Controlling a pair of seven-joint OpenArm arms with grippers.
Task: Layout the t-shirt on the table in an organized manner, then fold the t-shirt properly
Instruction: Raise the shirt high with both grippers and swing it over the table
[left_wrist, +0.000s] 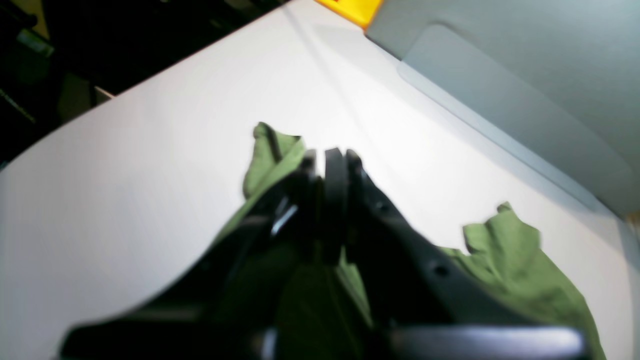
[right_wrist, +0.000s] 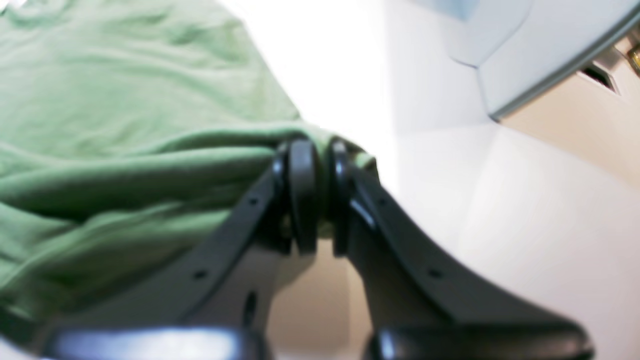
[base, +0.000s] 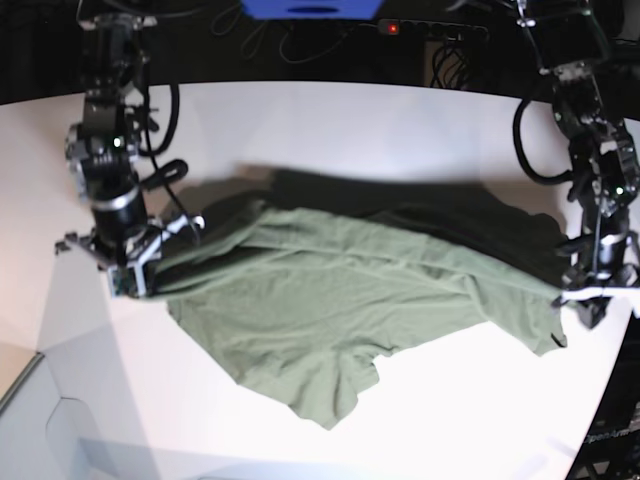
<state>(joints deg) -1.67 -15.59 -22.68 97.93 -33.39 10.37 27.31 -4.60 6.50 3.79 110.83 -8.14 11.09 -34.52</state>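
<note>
T-shirt (base: 340, 300) edges mostly hidden inside both clamped grippers, left (base: 596, 291) and right (base: 133, 272), wrist views blurred.

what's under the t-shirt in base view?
Only the white table shows around the t-shirt, which hangs stretched between both grippers. Its shadow falls behind it; whatever the cloth covers can't be seen.

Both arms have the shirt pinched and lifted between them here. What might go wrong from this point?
1. The right gripper and left gripper each pinch only a thin edge of the t-shirt; tension may pull it free.
2. The lower part hangs bunched and creased on the table, so laying it down may trap folds.
3. The left grip sits near the table's edge in the base view; cloth could slide off.
</note>
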